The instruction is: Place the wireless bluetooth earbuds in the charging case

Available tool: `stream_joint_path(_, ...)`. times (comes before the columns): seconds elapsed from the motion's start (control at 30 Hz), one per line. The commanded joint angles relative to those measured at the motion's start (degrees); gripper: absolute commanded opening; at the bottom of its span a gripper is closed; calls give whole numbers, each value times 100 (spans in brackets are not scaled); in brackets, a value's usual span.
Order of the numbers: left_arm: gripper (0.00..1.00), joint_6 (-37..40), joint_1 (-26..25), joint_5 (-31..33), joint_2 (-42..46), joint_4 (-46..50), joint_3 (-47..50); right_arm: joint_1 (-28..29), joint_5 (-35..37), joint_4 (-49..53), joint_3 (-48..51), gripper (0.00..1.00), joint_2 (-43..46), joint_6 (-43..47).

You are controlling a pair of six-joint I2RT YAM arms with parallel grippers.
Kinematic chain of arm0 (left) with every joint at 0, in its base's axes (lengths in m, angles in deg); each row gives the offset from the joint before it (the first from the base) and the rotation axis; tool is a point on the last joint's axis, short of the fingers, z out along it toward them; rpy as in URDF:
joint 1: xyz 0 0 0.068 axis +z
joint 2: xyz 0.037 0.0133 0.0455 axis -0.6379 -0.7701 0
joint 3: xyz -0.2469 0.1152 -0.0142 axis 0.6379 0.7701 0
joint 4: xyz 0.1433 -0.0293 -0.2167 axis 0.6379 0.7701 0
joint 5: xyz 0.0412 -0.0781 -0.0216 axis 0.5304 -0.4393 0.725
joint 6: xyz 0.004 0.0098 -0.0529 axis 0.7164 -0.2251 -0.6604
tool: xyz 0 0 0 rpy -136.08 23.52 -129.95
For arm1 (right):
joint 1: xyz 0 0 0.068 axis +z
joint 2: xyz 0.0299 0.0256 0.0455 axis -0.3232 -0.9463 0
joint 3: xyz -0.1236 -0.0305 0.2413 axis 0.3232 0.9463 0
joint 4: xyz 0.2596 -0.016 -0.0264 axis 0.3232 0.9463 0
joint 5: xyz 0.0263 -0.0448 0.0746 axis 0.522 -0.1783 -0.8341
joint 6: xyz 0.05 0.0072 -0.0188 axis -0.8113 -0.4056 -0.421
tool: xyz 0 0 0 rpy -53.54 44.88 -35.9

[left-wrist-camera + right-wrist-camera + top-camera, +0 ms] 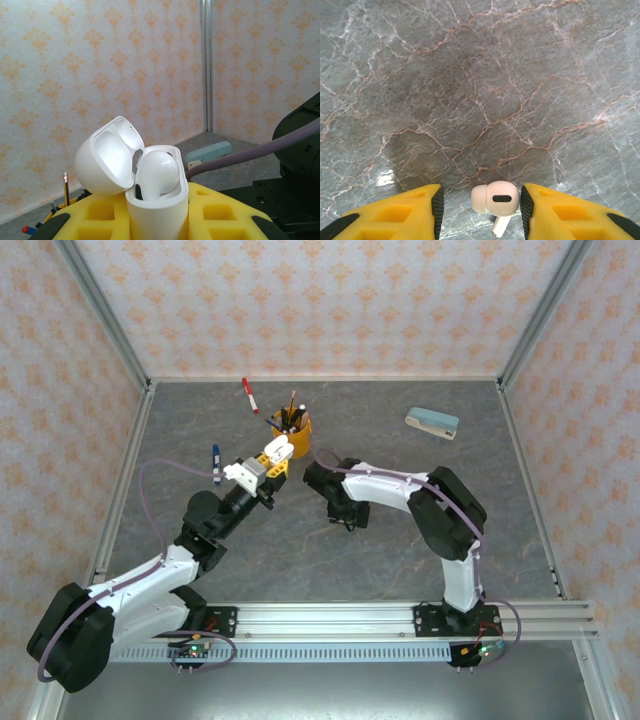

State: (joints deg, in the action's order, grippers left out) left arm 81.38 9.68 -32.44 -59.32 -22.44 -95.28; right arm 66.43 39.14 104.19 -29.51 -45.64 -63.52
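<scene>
Right gripper (481, 202), jaws half-wide, straddles a white earbud (495, 198) lying on the worktop (470, 75) at 6 o'clock. Likely light, smooth, slippery: pinch the bulb, not the stem. Left gripper (270, 455) clamps the open charging case (156, 220).

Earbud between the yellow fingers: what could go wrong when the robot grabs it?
The earbud lies off-centre in the right gripper, close to one finger, so that finger may hit first and push or spin it away. Tiny and rounded, it might squirt out. The charging case in the left gripper already holds one bud, so a tilted one may not seat.
</scene>
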Motion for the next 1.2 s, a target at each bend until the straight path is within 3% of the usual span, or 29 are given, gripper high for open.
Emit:
stream_joint_path(0.0,0,-75,32,51,44,-277,6,-110,229,189,251,45,145,70)
stream_joint_path(1.17,0,-137,27,-32,-76,-290,-64,-222,225,2,576,34,359,185)
